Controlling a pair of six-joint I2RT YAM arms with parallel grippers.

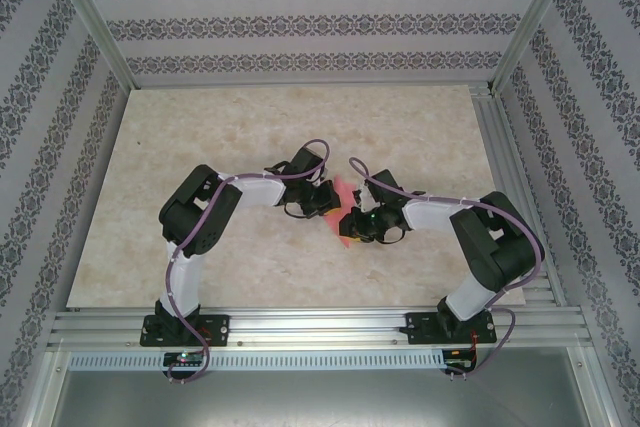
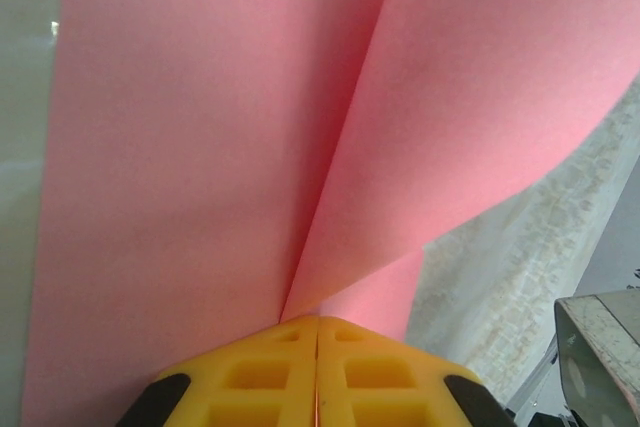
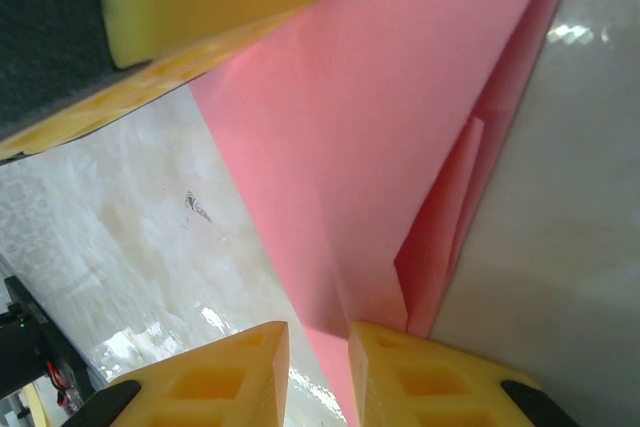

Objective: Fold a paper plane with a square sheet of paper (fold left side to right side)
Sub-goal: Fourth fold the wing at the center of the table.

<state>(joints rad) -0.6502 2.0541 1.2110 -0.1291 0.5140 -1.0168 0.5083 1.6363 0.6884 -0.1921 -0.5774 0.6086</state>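
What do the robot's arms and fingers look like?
Both arms, left arm and right arm, have chunky black joints and white tubes between, with a purple cable looping along each. The fingers are bright yellow blocks with square hollows and black bases.

paper (image 2: pixel 190 197): plain pink-red | left gripper (image 2: pixel 318 325): yellow fingers, black corners | right gripper (image 3: pixel 318 332): yellow fingers, black corners | table (image 1: pixel 200 137) under the paper: beige, faint marbling | walls (image 1: pixel 300 22) around the paper: white, dark floral bands | arms (image 1: pixel 255 187) beside the paper: black and white, purple cables (image 1: pixel 180 267) | rails (image 1: pixel 320 327) below the paper: silver
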